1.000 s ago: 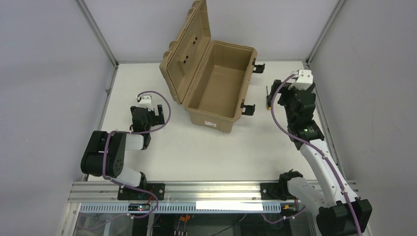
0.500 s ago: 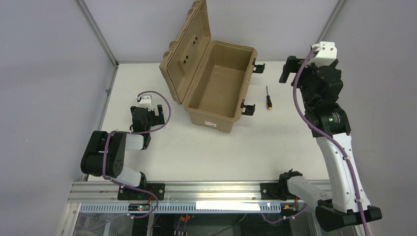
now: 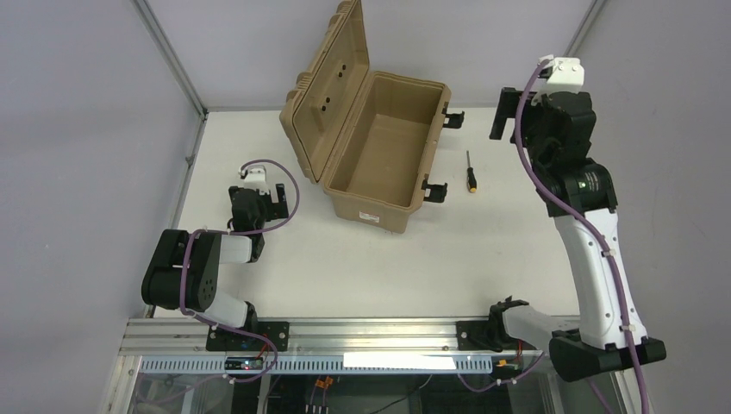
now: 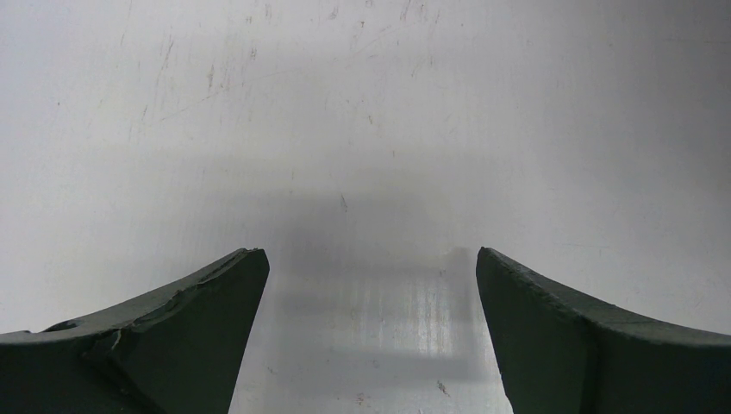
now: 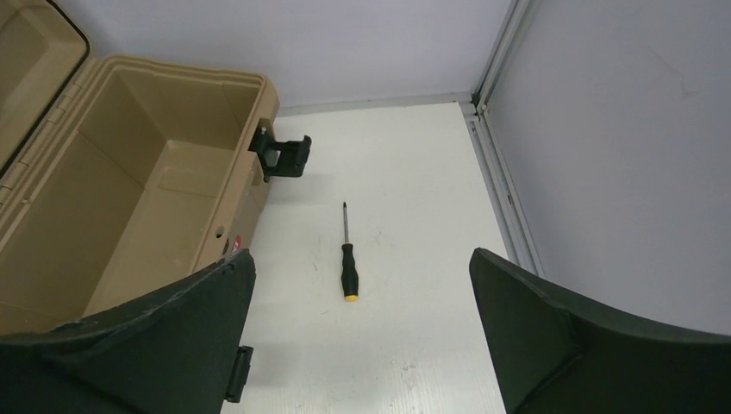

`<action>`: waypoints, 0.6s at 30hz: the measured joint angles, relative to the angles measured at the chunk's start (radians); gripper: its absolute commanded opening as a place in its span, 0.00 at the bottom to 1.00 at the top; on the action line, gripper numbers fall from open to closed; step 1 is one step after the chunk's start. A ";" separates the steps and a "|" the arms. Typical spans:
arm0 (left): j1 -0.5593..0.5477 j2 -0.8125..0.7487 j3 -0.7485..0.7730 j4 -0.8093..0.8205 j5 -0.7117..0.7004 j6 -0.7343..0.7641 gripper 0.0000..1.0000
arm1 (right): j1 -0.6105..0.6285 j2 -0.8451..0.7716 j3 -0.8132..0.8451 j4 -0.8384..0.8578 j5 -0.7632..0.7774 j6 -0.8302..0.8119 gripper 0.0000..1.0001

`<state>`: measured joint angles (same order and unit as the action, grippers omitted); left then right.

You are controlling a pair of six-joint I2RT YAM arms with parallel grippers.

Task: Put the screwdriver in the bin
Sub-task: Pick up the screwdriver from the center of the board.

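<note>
Pre-grasp: hovers high near screwdriver (image 3: 470, 172) beside bin (image 3: 371, 207), right gripper (image 5: 360, 255) jaws wide, left gripper (image 4: 371, 254) parted too; next calls for descending onto handle

The bin (image 3: 392, 147) is a large tan hard case standing toward the far middle of the white table (image 3: 388, 267), turned slightly askew, its ribbed lid (image 3: 332, 86) swung open and standing upright along its left side, a small red-white label (image 3: 369, 216) on its near wall and two black latches (image 3: 435, 191) hanging loose on its right wall. The screwdriver (image 3: 470, 172) lies flat on the table just right of the bin, apart from it, level with the stretch between the latches. Its thin dark shaft points far and its black, yellow-ended handle points near.
</note>
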<state>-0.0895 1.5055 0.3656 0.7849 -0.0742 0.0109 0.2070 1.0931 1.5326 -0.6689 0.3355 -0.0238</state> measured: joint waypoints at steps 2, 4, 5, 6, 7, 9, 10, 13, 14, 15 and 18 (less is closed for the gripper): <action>0.000 0.000 0.000 0.000 0.000 0.000 0.99 | 0.000 0.033 0.012 -0.013 0.002 0.001 0.99; 0.000 0.000 0.000 0.000 0.000 0.000 0.99 | -0.001 0.075 0.016 -0.022 0.002 0.004 0.99; 0.000 0.000 0.000 0.000 0.000 0.000 0.99 | -0.002 0.095 0.016 -0.026 0.001 0.006 0.99; 0.000 0.000 0.000 0.000 0.000 0.000 0.99 | -0.006 0.120 0.016 -0.029 0.000 0.007 0.99; 0.000 0.000 0.000 0.000 0.000 0.000 0.99 | -0.009 0.140 0.016 -0.032 -0.003 0.009 0.99; 0.000 0.000 0.000 0.000 0.000 0.000 0.99 | -0.018 0.184 0.016 -0.033 -0.010 0.020 0.99; 0.000 0.000 0.000 0.000 0.000 0.000 0.99 | -0.024 0.211 0.016 -0.032 -0.013 0.026 0.99; 0.000 0.000 0.000 0.000 0.000 0.000 0.99 | -0.040 0.282 0.016 -0.030 -0.034 0.039 0.99; 0.000 0.000 0.000 0.000 0.000 0.000 0.99 | -0.044 0.308 0.016 -0.027 -0.041 0.044 0.99; 0.000 0.000 0.000 0.000 0.000 0.000 0.99 | -0.051 0.338 0.016 -0.021 -0.051 0.050 0.99; 0.000 0.000 0.000 0.000 0.000 0.000 0.99 | -0.063 0.409 0.013 -0.003 -0.072 0.066 0.99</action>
<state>-0.0898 1.5055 0.3656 0.7849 -0.0742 0.0109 0.1436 1.5024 1.5452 -0.6724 0.2630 0.0425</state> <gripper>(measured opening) 0.992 0.993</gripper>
